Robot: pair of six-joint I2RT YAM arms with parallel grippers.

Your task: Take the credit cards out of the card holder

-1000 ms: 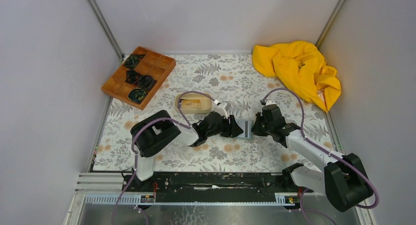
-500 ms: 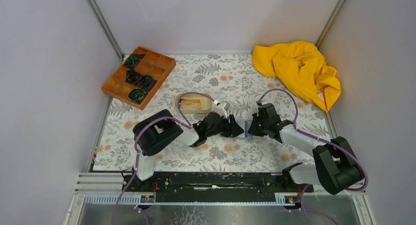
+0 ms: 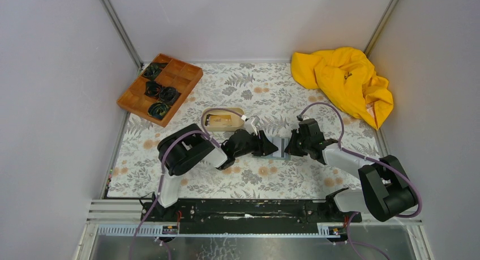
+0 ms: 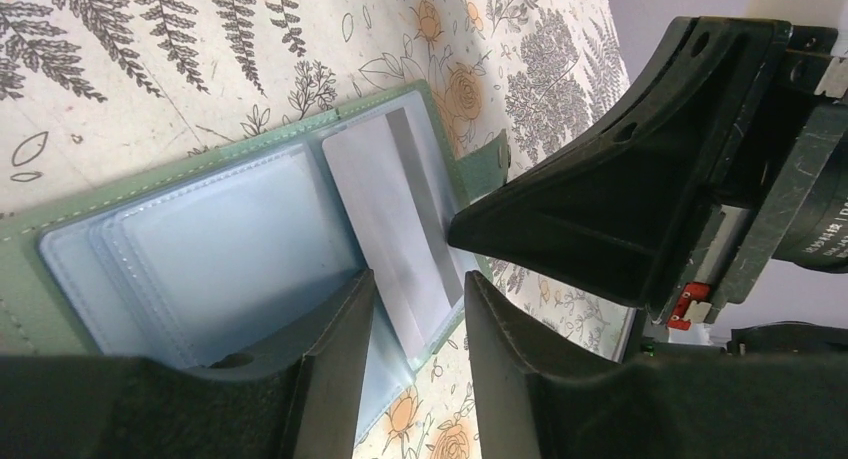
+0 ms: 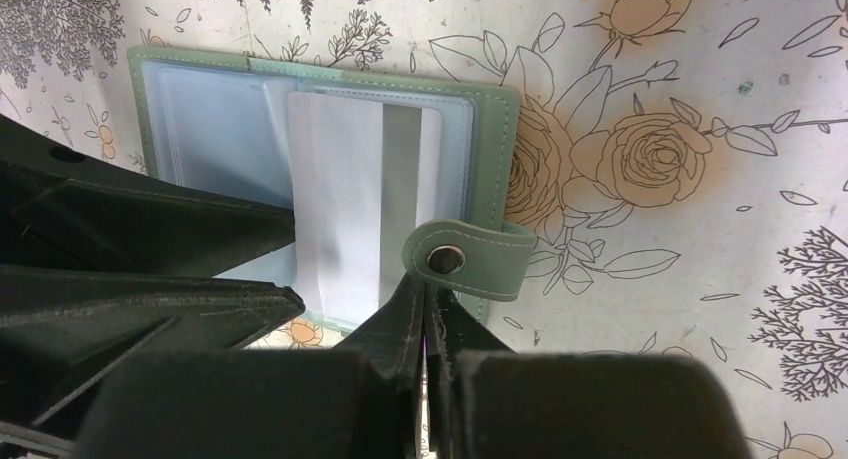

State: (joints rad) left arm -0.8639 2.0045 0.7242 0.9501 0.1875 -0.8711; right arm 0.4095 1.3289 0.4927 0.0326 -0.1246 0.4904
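Both claws at open green card holder (image 5: 492,159): L claw (image 4: 420,279) spread; R claw (image 5: 425,284) closed at white striped card (image 5: 350,199).

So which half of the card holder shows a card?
The half by the snap strap: a white, grey-striped card lies there; the other shows only clear pockets.

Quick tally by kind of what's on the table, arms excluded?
Trays: 2, wooden compartment tray and beige oval tray
Card holder: 1
Cards: 2, white card, tan card
Dark coiled items: 4
Yellow cloth: 1
Total: 10
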